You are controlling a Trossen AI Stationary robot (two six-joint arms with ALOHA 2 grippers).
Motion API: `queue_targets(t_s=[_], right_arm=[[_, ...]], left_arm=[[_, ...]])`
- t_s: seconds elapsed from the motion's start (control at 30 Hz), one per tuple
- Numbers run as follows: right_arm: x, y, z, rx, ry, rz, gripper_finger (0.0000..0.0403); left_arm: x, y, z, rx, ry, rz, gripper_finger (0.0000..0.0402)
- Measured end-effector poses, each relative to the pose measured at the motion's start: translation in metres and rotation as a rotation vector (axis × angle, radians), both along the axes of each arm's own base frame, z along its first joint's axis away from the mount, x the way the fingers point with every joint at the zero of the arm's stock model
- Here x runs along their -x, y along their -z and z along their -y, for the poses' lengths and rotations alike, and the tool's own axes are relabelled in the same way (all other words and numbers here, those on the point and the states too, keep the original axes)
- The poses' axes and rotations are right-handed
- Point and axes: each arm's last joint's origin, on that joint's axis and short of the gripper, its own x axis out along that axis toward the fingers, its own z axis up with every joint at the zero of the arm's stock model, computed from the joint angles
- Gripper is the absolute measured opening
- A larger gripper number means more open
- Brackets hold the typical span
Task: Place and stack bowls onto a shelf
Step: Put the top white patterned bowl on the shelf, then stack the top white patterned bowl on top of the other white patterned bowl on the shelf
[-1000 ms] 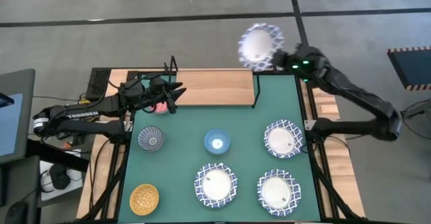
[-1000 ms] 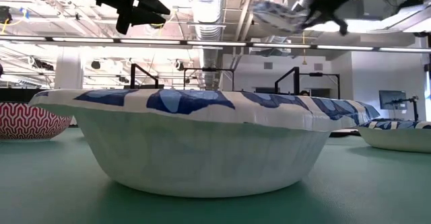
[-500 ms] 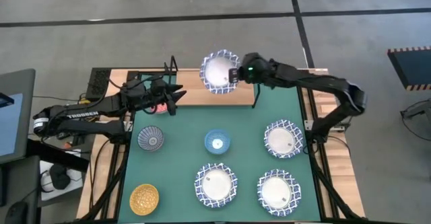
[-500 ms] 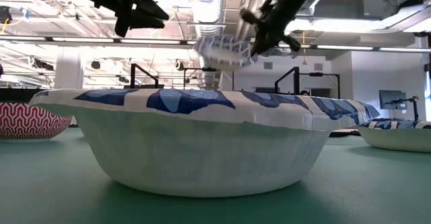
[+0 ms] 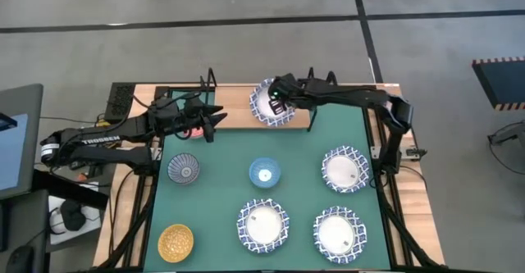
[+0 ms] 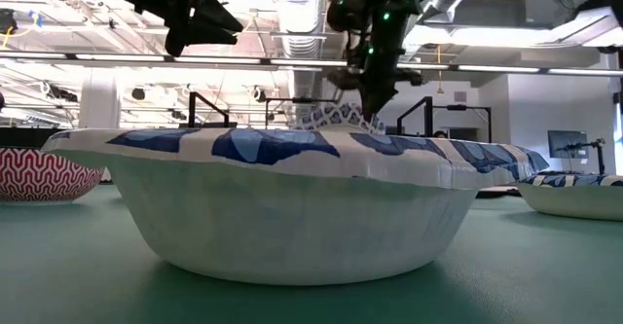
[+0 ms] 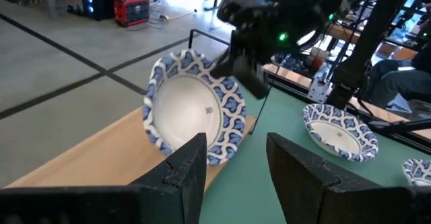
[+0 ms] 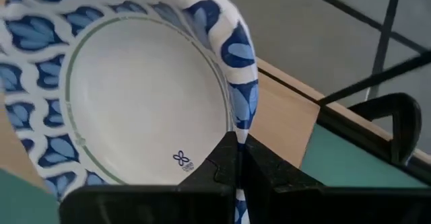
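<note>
Carried bowl: white bowl [image 5: 270, 102] with blue lattice rim, over the right end of the shelf [image 5: 238, 106], tilted; touching the board or just above it, cannot tell.
Right gripper [image 5: 281, 98]: fingers clenched on the bowl's rim edge; the bowl lies beyond the fingers, toward the shelf's middle.
Left gripper [image 5: 212, 116]: fingers spread, grasping nothing, hovering by the shelf's left end; farther from the bowl.
Surface: bare light-wood board on black wire frame, long axis across the counter.
Room: board left of the bowl is free.
Remaining: three lattice bowls [image 5: 344, 170], light blue bowl [image 5: 264, 173], grey-blue bowl [image 5: 184, 170], golden bowl [image 5: 175, 241] on the green mat [image 5: 299, 154].
</note>
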Motion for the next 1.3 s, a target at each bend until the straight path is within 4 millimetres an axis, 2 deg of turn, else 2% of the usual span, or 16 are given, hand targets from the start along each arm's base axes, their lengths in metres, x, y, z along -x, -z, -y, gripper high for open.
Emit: queue_targets(t_s=[0.2,0.47,0.6,0.8,0.93,1.03,1.17,1.3], right_arm=[[-0.002,0.012,0.003,0.002,0.019,-0.114,0.0048],[0.006,0.006,0.006,0.024,0.052,-0.150,0.0074],[0.014,0.000,0.009,0.018,0.081,-0.149,0.0109],[0.020,-0.009,0.014,0.046,0.106,-0.136,0.0181],[0.025,-0.021,0.011,0.057,0.110,-0.101,0.0213],[0.033,-0.039,0.002,0.037,0.083,-0.060,0.0222],[0.045,-0.069,-0.017,-0.043,-0.120,0.020,0.0221],[0.039,-0.076,-0.030,-0.088,-0.284,0.077,0.0207]], left_arm=[[0.000,0.002,0.000,0.052,-0.009,0.005,0.0140],[0.001,0.006,0.000,0.070,-0.014,-0.030,0.0140],[0.001,0.006,0.000,0.070,-0.018,-0.033,0.0140],[0.001,0.006,0.000,0.068,-0.024,-0.035,0.0140],[0.001,0.006,0.000,0.071,-0.025,-0.034,0.0139],[0.001,0.006,0.000,0.082,-0.027,-0.028,0.0140],[0.001,0.006,0.000,0.082,-0.027,-0.028,0.0140],[-0.002,0.008,-0.001,0.074,-0.024,-0.044,0.0140]])
